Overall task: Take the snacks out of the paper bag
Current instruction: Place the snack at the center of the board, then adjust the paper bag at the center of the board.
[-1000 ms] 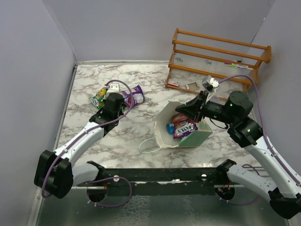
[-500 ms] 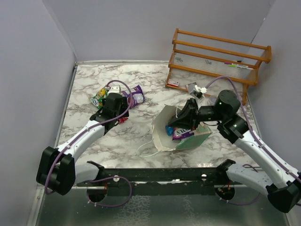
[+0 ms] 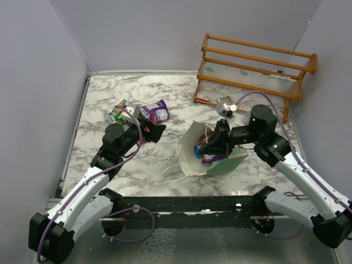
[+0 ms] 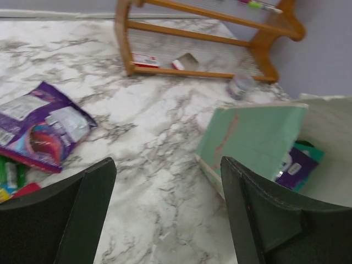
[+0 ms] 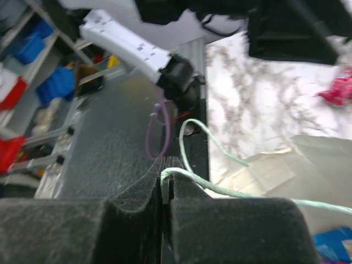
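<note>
The mint-green paper bag [image 3: 228, 163] lies open on its side with snacks [image 3: 210, 158] inside. The right pincer [image 3: 212, 145] reaches into its mouth, clamped on the cord handle [image 5: 220, 190]. The left pincer [image 4: 168, 179], jaws apart, hovers facing the bag.

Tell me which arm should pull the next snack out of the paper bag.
Left, probably. The left gripper is open and empty, facing the open paper bag and a purple snack inside. The right gripper is shut on the cord handle.
</note>
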Robot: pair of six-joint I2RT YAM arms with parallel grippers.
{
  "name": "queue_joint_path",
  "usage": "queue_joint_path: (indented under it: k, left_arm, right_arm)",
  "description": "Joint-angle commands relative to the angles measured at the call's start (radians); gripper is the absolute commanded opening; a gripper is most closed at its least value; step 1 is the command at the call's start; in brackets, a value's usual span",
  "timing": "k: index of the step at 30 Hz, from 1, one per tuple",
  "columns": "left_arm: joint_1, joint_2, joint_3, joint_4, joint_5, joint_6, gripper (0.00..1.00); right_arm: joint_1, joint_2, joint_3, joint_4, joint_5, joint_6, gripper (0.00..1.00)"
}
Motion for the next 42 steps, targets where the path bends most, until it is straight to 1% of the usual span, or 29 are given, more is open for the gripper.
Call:
queue_joint_path:
  k: [1,4,7,9,15,17,19,22,24,29,31,34,35,38,40,42]
  left_arm:
    - [-0.07,0.004,-0.01,0.133,0.181,-0.017,0.8]
    - [-0.158,0.02,-0.002,0.144,0.147,-0.009,0.8]
    - [-0.246,0.044,0.009,0.147,0.08,0.006,0.8]
    - [-0.278,0.061,0.024,0.143,0.059,0.011,0.8]
    - [-0.293,0.052,0.055,0.107,-0.05,0.035,0.81]
    - [-0.293,0.039,0.059,0.095,-0.075,0.053,0.81]
    - [-0.293,0.028,0.064,0.081,-0.09,0.062,0.81]
    - [-0.293,0.007,0.066,0.068,-0.098,0.067,0.81]
    - [-0.293,-0.007,0.065,0.061,-0.1,0.065,0.81]
    - [-0.293,-0.038,0.064,0.028,-0.105,0.055,0.81]
    - [-0.293,-0.047,0.069,0.008,-0.106,0.049,0.81]
    - [-0.293,-0.072,0.066,-0.009,-0.103,0.04,0.81]
    - [-0.293,-0.081,0.064,-0.013,-0.105,0.037,0.81]
    - [-0.293,-0.115,0.059,-0.022,-0.111,0.035,0.81]
    - [-0.293,-0.135,0.061,-0.039,-0.116,0.038,0.81]
    - [-0.293,-0.154,0.069,-0.064,-0.123,0.044,0.81]
  right_arm:
    - [0.007,-0.054,0.101,-0.172,0.333,-0.046,0.02]
    - [0.007,-0.066,0.155,-0.272,0.558,-0.046,0.02]
    - [0.007,-0.065,0.213,-0.358,0.663,-0.041,0.05]
    - [0.007,-0.061,0.252,-0.408,0.71,-0.021,0.08]
    - [0.007,-0.021,0.398,-0.633,0.954,0.014,0.07]
    - [0.007,-0.002,0.428,-0.678,1.03,0.015,0.06]
    - [0.007,0.012,0.44,-0.677,1.064,-0.002,0.06]
    - [0.007,0.046,0.47,-0.64,1.082,-0.052,0.02]
    - [0.007,0.081,0.502,-0.595,1.082,-0.109,0.02]
    - [0.007,0.215,0.625,-0.484,1.044,-0.341,0.02]
    - [0.007,0.276,0.68,-0.459,1.011,-0.462,0.02]
    - [0.003,0.359,0.762,-0.422,1.001,-0.557,0.02]
    - [-0.003,0.385,0.785,-0.412,0.987,-0.592,0.02]
    - [-0.033,0.475,0.864,-0.407,0.874,-0.709,0.02]
    - [-0.06,0.534,0.929,-0.434,0.806,-0.775,0.02]
    - [-0.104,0.588,0.996,-0.449,0.744,-0.802,0.02]
